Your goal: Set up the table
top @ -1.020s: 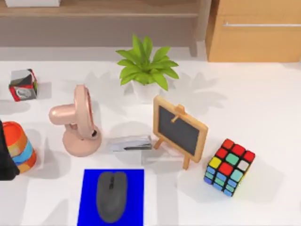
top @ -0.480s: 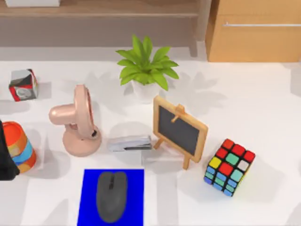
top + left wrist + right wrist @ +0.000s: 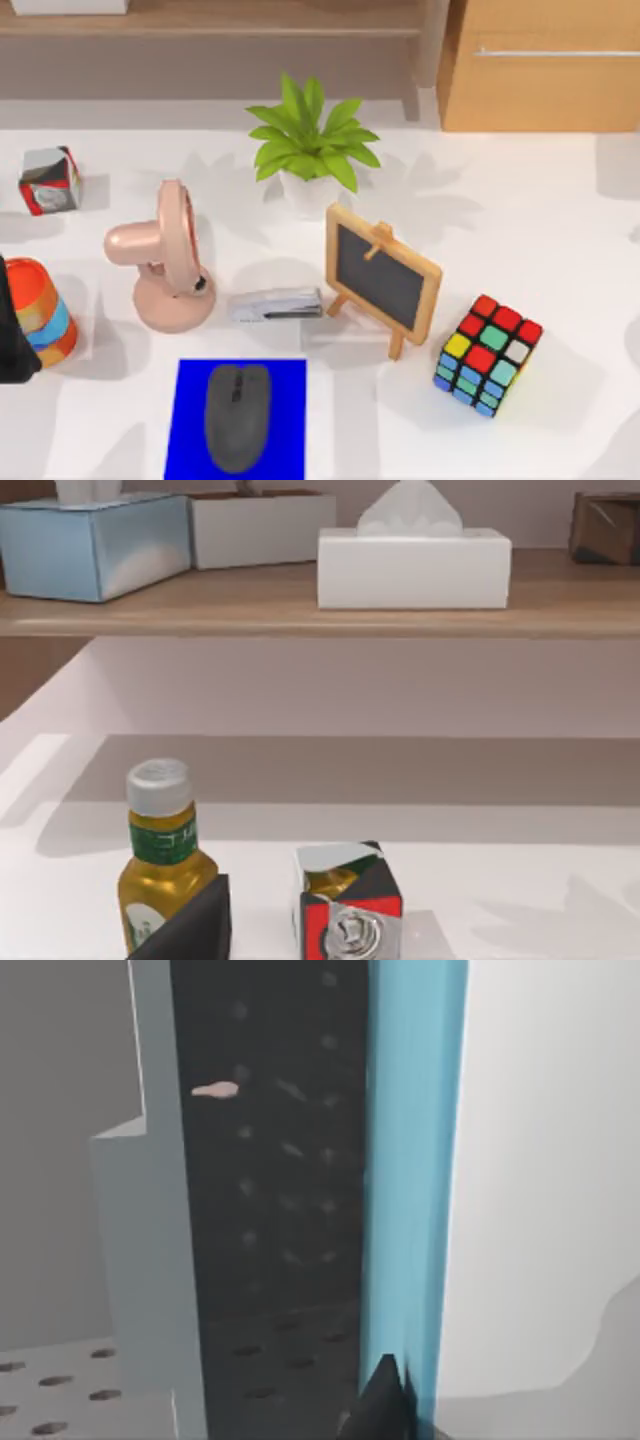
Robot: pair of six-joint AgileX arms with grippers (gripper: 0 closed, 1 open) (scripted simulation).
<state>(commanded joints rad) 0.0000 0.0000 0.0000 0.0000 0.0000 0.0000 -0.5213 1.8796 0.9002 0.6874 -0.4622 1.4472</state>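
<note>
Judging by the present layout, setup looks well advanced: the broad white tabletop carries a dark grey computer mouse centred on a blue rectangular mat at the near edge, with a silver stapler, pink desk fan, small wooden-framed chalkboard, green potted plant and multicoloured puzzle cube standing apart behind it. What remains cannot be determined. The left arm sits at the table's left edge beside a striped orange cup; whether either gripper is wide, narrow or holding anything cannot be told.

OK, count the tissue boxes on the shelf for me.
3, in the left wrist view: a blue tissue box at one end, a white box behind it, and a white tissue box mid-shelf. Others may be hidden.
</note>
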